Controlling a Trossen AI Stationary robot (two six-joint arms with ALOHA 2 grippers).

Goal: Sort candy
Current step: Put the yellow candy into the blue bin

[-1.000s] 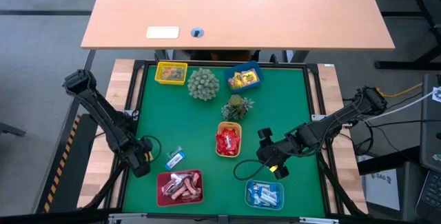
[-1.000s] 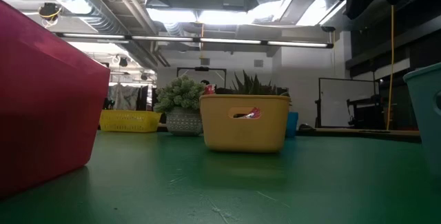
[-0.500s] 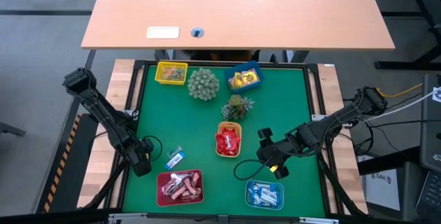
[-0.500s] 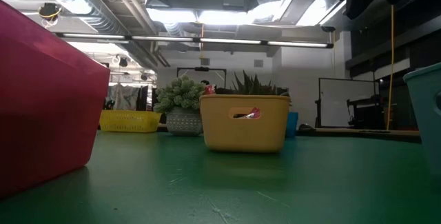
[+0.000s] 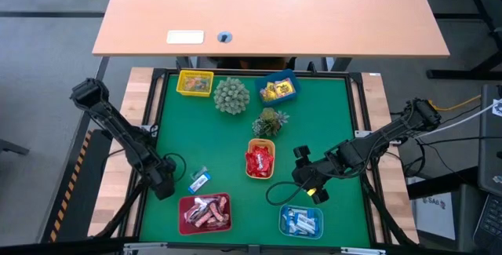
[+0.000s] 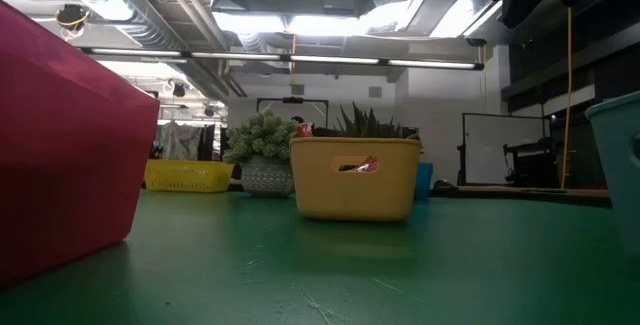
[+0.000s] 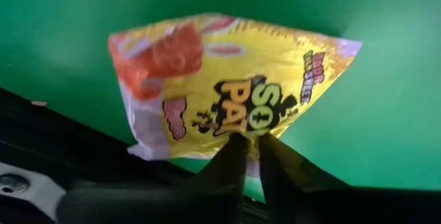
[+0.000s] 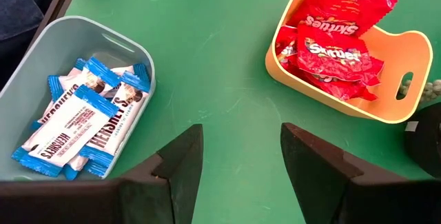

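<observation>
Candy: yellow packet pinched at its lower edge between closed left gripper fingers, long axis crosswise to them. Held near the red tray, at the mat's left edge. Loose blue-white sweet just beside, nearest this arm. Right gripper half open, empty, between blue tray and orange tray.

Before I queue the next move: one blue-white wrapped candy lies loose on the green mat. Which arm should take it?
Right. The right pincer is open and empty above the mat. The left pincer, though nearer the blue-white wrapped candy, is shut on a yellow candy packet.
</observation>
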